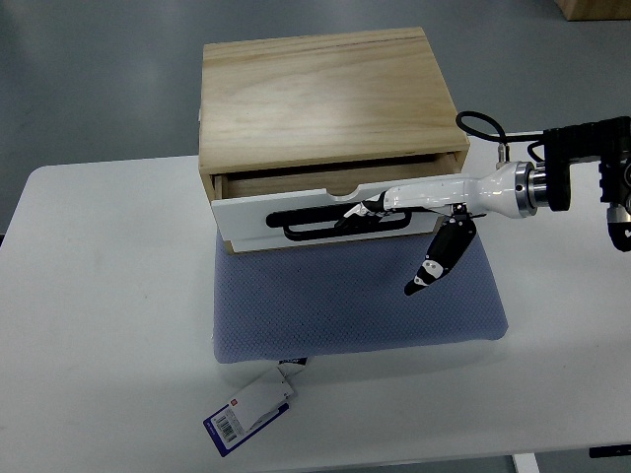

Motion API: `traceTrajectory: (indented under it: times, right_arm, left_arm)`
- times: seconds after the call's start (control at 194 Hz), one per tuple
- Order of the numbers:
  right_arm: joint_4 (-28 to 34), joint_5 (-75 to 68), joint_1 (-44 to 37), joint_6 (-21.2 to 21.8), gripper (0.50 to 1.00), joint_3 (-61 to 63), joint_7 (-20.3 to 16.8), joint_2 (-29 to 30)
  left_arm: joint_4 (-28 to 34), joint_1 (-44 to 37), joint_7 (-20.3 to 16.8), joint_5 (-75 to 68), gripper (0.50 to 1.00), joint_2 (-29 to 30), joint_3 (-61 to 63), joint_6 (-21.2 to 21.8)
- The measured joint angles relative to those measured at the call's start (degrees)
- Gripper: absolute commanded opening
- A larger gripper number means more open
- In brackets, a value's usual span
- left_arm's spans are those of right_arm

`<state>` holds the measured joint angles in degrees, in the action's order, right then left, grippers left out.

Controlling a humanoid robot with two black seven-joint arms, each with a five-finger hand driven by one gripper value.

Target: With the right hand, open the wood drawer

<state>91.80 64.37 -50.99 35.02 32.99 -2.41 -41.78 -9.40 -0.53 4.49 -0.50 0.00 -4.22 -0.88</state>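
Top view. The wood drawer (340, 212), white-fronted, sits in a light wooden box (325, 99) that rests on the rear edge of a blue-grey mesh mat (365, 296) near the centre of the white tabletop (99, 296). The drawer stands slightly proud of the box, a narrow gap showing its interior behind the white front, so the pull appears to be in its first stage. The mat probably serves to keep the box from sliding while the drawer is drawn.

The right robot hand (370, 209) reaches in from the right edge, level with the drawer face. Its fingers (357, 214) are hooked into the black slot handle (306, 225), which is the natural purchase for a pull toward the camera; the thumb (439, 258) hangs free below, over the mat, and grips nothing. The forearm lies almost parallel to the drawer front, so the hand hooks the slot from the side.

The left arm is out of view.

A tag (248, 412) attached to the mat lies on the tabletop at its near left corner. It carries a barcode on a white panel with a blue border and a small red mark; its print is too small to read. No other writing is visible.
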Motion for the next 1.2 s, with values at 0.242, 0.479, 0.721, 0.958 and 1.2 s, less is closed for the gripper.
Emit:
traceTrajectory:
  times: [0.242,0.479,0.721,0.958,1.2]
  right_arm:
    - [-0.2,-1.4,-1.4,0.0,0.934,0.0,-0.2,-0.5]
    - [0.0,-4.4,-3.7,0.0,0.934,0.0,-0.2,-1.9]
    - [0.2,-10.9,-7.3,0.0,0.934,0.5,-0.1,-5.9]
    - [-2.3,-23.3,-9.7,0.0,0.934,1.5,-0.9,-13.3]
    - [-20.6,-40.5,-9.3,0.0,0.934,2.5,-0.5,-13.3]
  left_arm:
    - [0.0,0.0,0.0,0.0,1.000,0.0,0.0,0.0]
    - [0.0,0.0,0.0,0.0,1.000,0.0,0.0,0.0]
    - [0.0,0.0,0.0,0.0,1.000,0.0,0.0,0.0]
    - [0.0,0.0,0.0,0.0,1.000,0.0,0.0,0.0]
    - [0.0,0.0,0.0,0.0,1.000,0.0,0.0,0.0]
